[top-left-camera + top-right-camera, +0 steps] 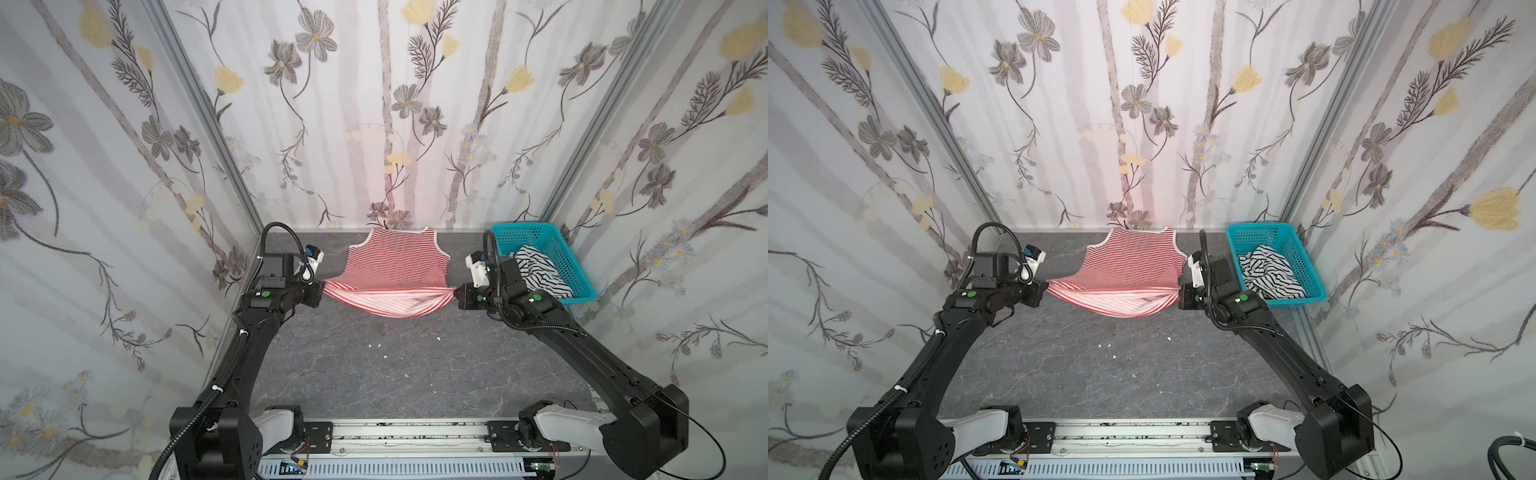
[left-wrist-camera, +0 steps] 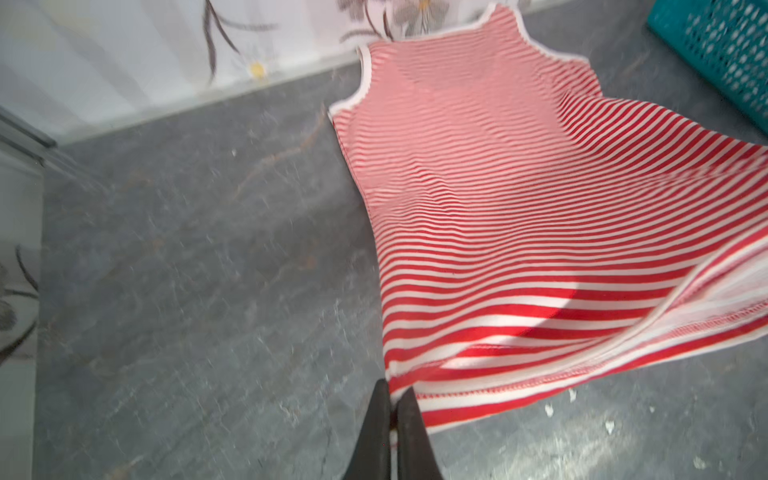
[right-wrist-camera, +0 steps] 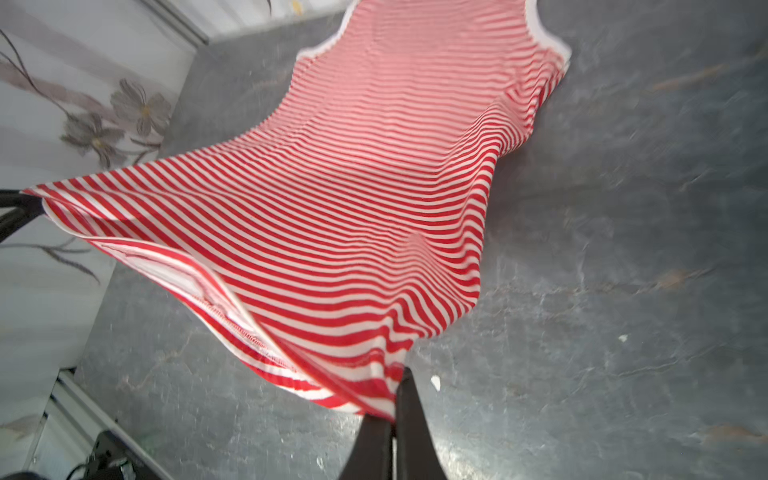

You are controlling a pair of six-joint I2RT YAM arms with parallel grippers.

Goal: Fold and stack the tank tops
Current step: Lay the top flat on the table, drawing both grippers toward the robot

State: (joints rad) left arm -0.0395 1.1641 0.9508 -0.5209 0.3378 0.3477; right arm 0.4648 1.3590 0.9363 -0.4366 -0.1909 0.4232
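The red-and-white striped tank top (image 1: 395, 262) (image 1: 1133, 266) lies at the back of the table, straps toward the back wall. Its hem is lifted and stretched between both grippers and sags in the middle. My left gripper (image 1: 322, 289) (image 2: 392, 392) is shut on the hem's left corner. At the hem's right corner my right gripper (image 1: 455, 291) (image 3: 395, 395) is shut as well. The red top shows in both wrist views (image 2: 519, 208) (image 3: 353, 199). The black-and-white striped tank top (image 1: 540, 270) (image 1: 1268, 270) lies crumpled in the basket.
A teal perforated basket (image 1: 569, 257) (image 1: 1304, 257) (image 2: 731, 45) stands at the back right corner, just behind my right arm. The dark grey marbled tabletop (image 1: 395, 374) carries small white specks. Flowered curtain walls close in the left, back and right sides.
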